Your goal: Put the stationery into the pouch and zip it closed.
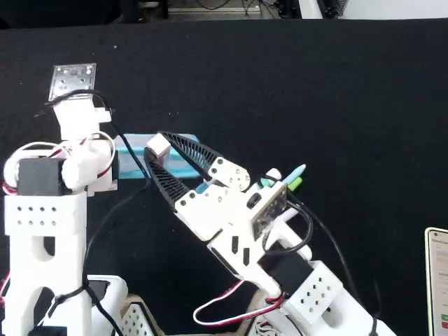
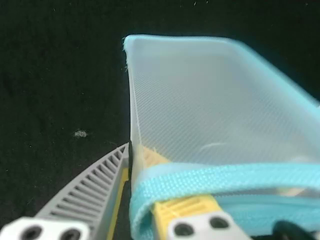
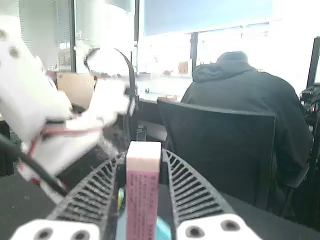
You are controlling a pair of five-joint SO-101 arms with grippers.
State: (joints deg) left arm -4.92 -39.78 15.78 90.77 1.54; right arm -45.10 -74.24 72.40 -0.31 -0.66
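Note:
A light-blue translucent pouch (image 1: 178, 162) is held up above the black table at centre left. My left gripper (image 2: 135, 150) is shut on the pouch (image 2: 210, 115) at its blue-banded edge, one grey ribbed finger (image 2: 95, 192) outside the wall. Over the pouch, my right gripper (image 1: 155, 148) is shut on a pink-and-white eraser (image 1: 157, 145), held upright between black ribbed fingers (image 3: 187, 192). That eraser (image 3: 143, 192) stands in the middle of the right wrist view. A teal pen (image 1: 299, 171) and a green pen (image 1: 295, 184) lie right of the right arm, partly hidden by it.
A square metal plate (image 1: 72, 78) is mounted at the far left on the left arm (image 1: 77, 164). A white sheet or device (image 1: 437, 280) sits at the right edge. Red and black cables hang around both arm bases. The far half of the black table (image 1: 294, 84) is bare.

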